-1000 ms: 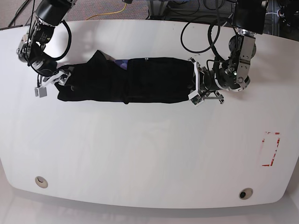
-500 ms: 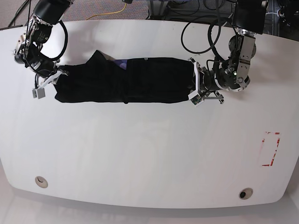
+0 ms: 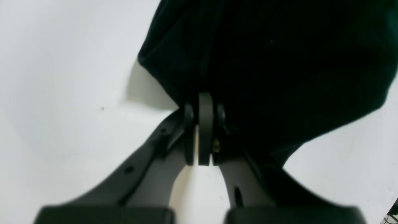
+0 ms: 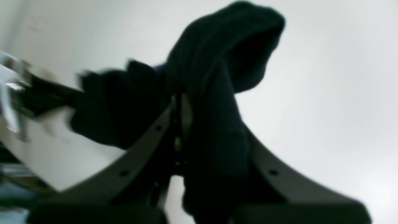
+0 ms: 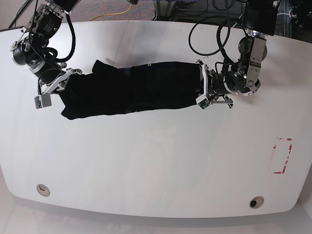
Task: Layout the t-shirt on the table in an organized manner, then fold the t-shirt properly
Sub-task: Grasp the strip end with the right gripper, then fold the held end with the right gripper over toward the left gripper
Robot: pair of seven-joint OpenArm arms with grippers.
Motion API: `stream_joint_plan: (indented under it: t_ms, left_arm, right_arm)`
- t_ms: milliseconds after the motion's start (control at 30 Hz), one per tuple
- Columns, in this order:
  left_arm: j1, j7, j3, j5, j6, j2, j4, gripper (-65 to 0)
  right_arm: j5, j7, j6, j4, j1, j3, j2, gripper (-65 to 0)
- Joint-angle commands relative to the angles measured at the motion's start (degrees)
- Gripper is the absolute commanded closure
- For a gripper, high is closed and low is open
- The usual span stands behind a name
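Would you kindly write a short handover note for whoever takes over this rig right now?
Left pincer: shut on one end of the t-shirt.
Right pincer: shut on the other end, cloth bunched and draped over its fingers.
T-shirt: a long folded band held between both arms across the far part of the table.
Done: shirt gathered into a strip, both ends gripped.
Left: set it flat, then finish folding it properly.

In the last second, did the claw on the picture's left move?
Yes. The right gripper rose, lifting the t-shirt's end.
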Motion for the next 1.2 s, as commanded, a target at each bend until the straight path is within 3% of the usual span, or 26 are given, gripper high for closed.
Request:
stream_joint_plan:
  t_ms: [0, 700, 1167]
  left_arm:
    - [-0.5, 0.1, -0.2, 0.2, -0.1, -0.2, 0.7, 0.0]
    - [-0.7, 2.6, -0.2, 0.2, -0.1, -0.2, 0.8, 0.0]
    - [-0.7, 2.6, -0.1, 0.2, -0.1, -0.1, 0.6, 0.0]
  right_arm:
    - [2.8, 0.0, -0.4, 1.3, 0.5, 0.1, -1.1, -0.2]
    - [3.6, -0.4, -0.5, 2.4, 1.7, -13.1, -12.8, -0.2]
    - [3.3, 0.6, -0.4, 3.8, 1.9, -26.6, -16.3, -0.2]
